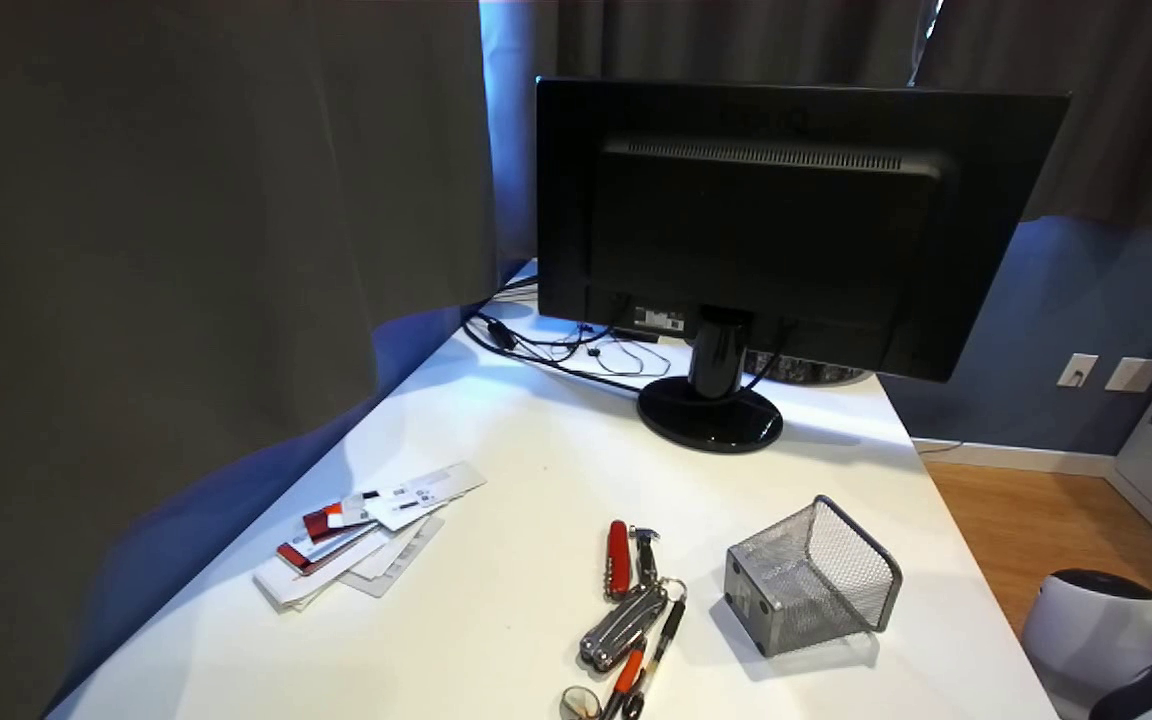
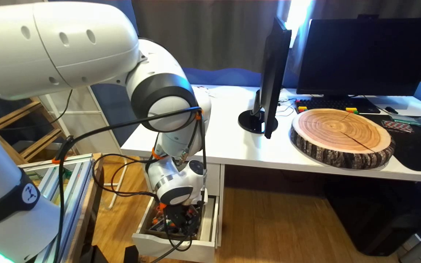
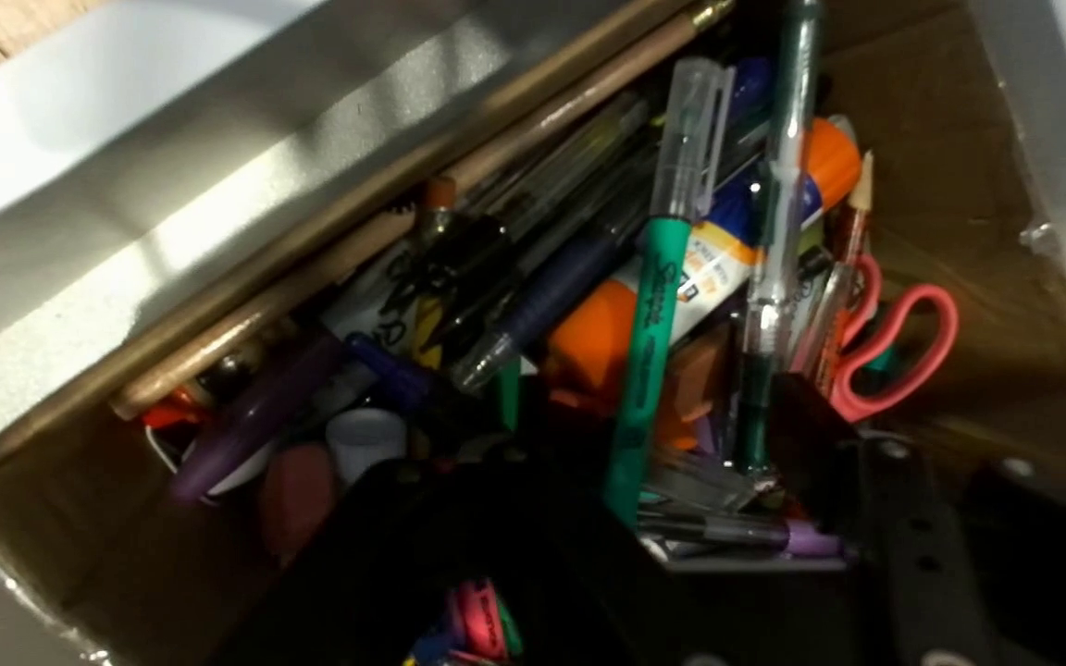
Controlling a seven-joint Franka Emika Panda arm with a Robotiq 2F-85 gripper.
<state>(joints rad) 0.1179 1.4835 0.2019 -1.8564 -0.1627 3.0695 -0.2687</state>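
One spread gripper [image 3: 692, 407] — near one green marker [image 3: 658, 310], one glue stick [image 3: 718, 264].

dark curtains [image 2: 210, 36], likely window [image 2: 299, 14] between

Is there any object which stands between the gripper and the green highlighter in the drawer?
Nothing visible: in the wrist view, the gripper stands open, and the green highlighter shows in its opening with no object across it. A glue stick lies beneath, a clear pen beside.
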